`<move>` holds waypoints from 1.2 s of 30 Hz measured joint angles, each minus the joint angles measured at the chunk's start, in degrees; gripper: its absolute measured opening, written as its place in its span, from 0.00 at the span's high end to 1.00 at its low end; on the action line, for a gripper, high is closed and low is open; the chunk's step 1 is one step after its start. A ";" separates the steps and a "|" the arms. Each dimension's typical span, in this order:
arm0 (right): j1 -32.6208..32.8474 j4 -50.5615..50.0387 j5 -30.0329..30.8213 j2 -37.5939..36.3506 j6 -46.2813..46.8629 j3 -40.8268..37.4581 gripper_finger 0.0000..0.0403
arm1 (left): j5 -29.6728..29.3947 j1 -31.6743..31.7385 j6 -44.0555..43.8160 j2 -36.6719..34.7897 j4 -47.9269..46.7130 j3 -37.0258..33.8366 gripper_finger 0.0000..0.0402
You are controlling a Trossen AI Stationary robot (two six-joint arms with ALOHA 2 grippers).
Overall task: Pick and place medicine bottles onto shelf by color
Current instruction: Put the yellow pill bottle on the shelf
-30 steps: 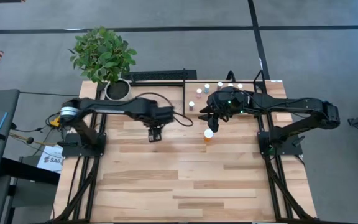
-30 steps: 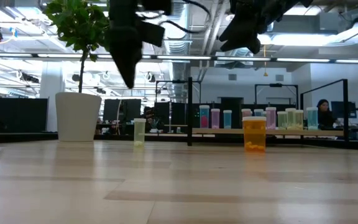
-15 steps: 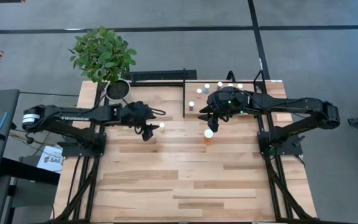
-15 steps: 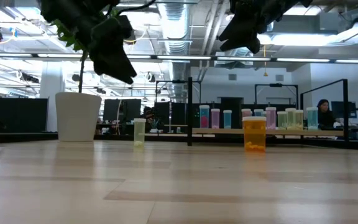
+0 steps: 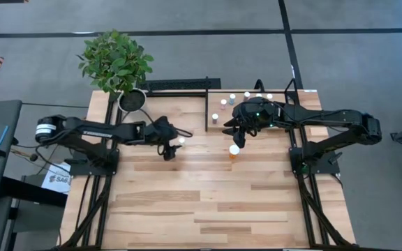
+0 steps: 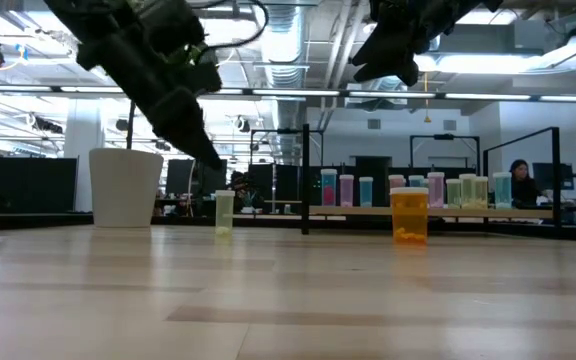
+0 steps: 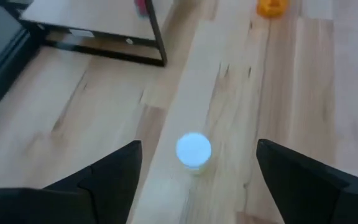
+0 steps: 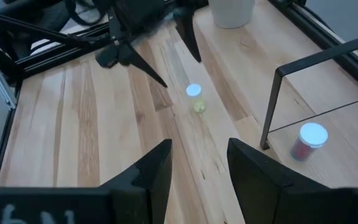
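Seen level from the near edge of the light-wood counter [image 6: 288, 300], a small yellow bottle [image 6: 224, 212] with a white cap stands upright on the planks, and a larger orange bottle [image 6: 409, 216] stands upright off to one side of it, well apart. Both are on the bare counter, not on the shelf.

The left gripper [image 5: 174, 146] hangs tilted above and just beside the yellow bottle, its jaws spread wide with nothing between them. In its own wrist view the bottle's white cap [image 7: 194, 149] lies between the two dark fingers [image 7: 114, 174] but clear of both.

The right gripper [image 5: 236, 132] hovers higher, over the near edge of the shelf and close to the orange bottle. Its jaws stand at a narrow gap and hold nothing. Its wrist view looks across the counter at the yellow bottle and the left arm beyond it.

Farther back, the shelf [image 5: 271, 111] with its thin black frame carries a row of small white-capped bottles [image 6: 346, 189] in pink, blue and pale green. A white plant pot [image 6: 126, 187] with a leafy plant [image 5: 116, 61] stands at the far left corner.
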 joint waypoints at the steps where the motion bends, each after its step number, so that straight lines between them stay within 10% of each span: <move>1: 0.00 0.00 0.00 0.00 0.00 -0.01 0.57 | -0.05 0.00 0.74 1.19 0.84 0.00 0.24; 17: 0.00 0.04 -0.01 0.00 0.00 -0.01 0.57 | -2.30 -0.04 -0.70 11.50 6.16 0.02 0.27; 36: 0.00 0.22 -0.02 0.02 0.02 0.01 0.57 | 0.89 0.17 -2.09 14.51 9.30 0.04 0.79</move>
